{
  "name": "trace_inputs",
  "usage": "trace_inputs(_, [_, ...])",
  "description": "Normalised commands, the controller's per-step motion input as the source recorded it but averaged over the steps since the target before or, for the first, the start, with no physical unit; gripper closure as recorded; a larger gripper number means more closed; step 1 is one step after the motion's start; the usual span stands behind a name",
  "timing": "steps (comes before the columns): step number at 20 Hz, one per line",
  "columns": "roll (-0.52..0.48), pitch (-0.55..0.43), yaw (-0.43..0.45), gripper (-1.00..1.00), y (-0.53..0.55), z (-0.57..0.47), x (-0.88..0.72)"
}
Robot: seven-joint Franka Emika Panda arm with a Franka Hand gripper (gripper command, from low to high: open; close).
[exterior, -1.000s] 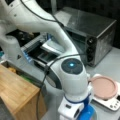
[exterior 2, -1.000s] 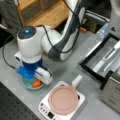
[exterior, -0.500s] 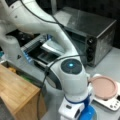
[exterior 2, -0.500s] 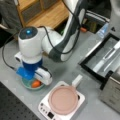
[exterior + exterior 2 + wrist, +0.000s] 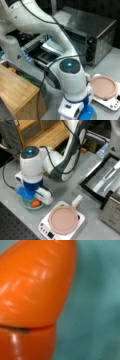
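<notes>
Carrot: you have an orange carrot (image 5: 32, 290) filling the wrist view, very close under the camera, lying in a teal bowl (image 5: 97, 302). In a front view the carrot (image 5: 36, 203) shows as an orange spot in the bowl (image 5: 26, 206), right beneath the arm's head.

Change: against the pictures from a second ago and half a second ago, you will find little moved. The gripper stands in the same place over the bowl, low over the carrot.

Gripper: the gripper (image 5: 32, 199) is down in the bowl by the carrot, its fingers hidden behind the blue and white wrist; whether it is released or clenched on the carrot, you cannot tell.

Arm pose: the wrist points straight down, the blue-lit joint (image 5: 69, 64) on top, the forearm arching up and back to the base.

Bowl's place: near the worktop's (image 5: 67, 192) front left edge in that front view.

Further back: a white scale with a pink plate (image 5: 63, 220) just beside the bowl; behind it a black tray (image 5: 105, 178); a steel oven (image 5: 100, 35) and a wooden cabinet (image 5: 17, 92).
</notes>
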Motion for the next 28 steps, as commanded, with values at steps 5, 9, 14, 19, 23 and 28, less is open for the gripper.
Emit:
trace_inputs(5, [0.132, -0.044, 0.069, 1.00, -0.12, -0.19, 0.06])
trace_inputs(9, [0.131, -0.040, 0.077, 1.00, -0.16, -0.18, 0.09])
trace_inputs(14, [0.125, -0.034, 0.080, 1.00, -0.20, -0.14, 0.10])
trace_inputs(19, [0.118, 0.031, 0.072, 1.00, -0.20, 0.13, 0.07])
trace_inputs(23, [0.128, 0.106, 0.068, 1.00, -0.14, 0.38, 0.06])
trace_inputs(28, [0.104, 0.134, 0.047, 1.00, -0.06, 0.40, 0.13])
